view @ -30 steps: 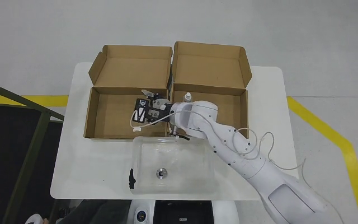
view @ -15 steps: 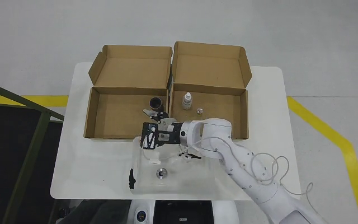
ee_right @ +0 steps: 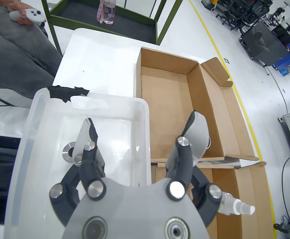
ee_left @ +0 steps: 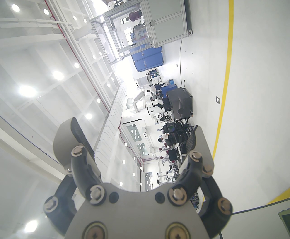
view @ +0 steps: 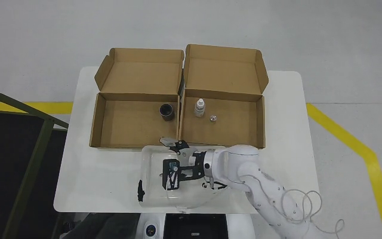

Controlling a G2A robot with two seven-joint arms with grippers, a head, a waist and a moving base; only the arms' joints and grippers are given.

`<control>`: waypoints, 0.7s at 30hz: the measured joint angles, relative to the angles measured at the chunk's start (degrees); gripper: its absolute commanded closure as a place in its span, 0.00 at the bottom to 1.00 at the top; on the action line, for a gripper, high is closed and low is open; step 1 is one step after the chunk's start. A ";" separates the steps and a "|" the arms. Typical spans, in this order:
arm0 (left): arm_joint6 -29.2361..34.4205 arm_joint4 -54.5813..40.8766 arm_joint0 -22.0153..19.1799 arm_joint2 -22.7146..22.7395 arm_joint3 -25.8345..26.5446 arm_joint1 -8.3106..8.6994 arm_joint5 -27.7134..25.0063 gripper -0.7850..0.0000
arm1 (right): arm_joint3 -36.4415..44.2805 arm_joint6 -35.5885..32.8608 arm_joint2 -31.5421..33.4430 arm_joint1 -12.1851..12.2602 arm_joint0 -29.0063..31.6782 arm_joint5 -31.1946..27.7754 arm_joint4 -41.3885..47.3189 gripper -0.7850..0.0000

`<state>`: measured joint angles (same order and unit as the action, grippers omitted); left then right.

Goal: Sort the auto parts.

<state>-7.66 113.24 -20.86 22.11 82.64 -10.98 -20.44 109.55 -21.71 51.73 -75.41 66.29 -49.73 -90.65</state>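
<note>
Gripper point(ee_right: 142, 120) of the right arm hovers tilted above the clear bin point(ee_right: 146, 135), jaws wide and empty; the metal ring point(ee_right: 68, 152) lies in the bin, just beside one finger.

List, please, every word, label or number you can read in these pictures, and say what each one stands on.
Pink bottle: lettering down its strap, too small to read reliably.
Blue cabinets in the hall: a white mark, too small to read.
Small bottle: any label is too small to read.
Cardboard boxes and clear bin: no print seen.
Nothing can be quoted.
</note>
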 measured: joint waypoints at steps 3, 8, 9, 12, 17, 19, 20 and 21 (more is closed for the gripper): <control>0.00 0.00 0.00 0.00 0.00 0.00 0.00 0.00 | 0.71 0.62 -0.17 0.50 2.09 -0.63 -1.37 0.15; 0.00 0.00 0.00 0.00 0.00 0.00 0.00 0.00 | 1.01 1.92 -1.18 1.17 4.74 -1.06 -4.12 0.16; 0.00 0.00 0.00 0.00 0.00 0.00 0.00 0.00 | 1.04 2.06 -1.55 1.26 5.02 -1.11 -4.96 0.16; 0.00 0.00 0.00 0.00 0.00 0.00 0.00 0.00 | 0.58 2.84 -2.58 1.49 5.58 -0.96 -7.05 0.17; 0.00 0.00 0.00 0.00 0.00 0.00 0.00 0.00 | -1.41 4.19 -3.47 1.70 5.54 -0.44 -8.40 0.17; 0.00 0.00 0.00 0.00 0.00 0.00 0.00 0.00 | -2.34 4.36 -3.68 1.75 5.39 -0.38 -8.54 0.17; 0.00 0.00 0.00 0.00 0.00 0.00 0.00 0.00 | -3.00 4.42 -3.80 1.78 5.29 -0.36 -8.55 0.17; 0.00 0.00 0.00 0.00 0.00 0.00 0.00 0.00 | -3.44 4.47 -3.88 1.79 5.21 -0.33 -8.53 0.17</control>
<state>-7.66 113.24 -20.86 22.11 82.64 -10.98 -20.44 106.11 -17.24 47.85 -73.61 71.50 -50.06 -99.18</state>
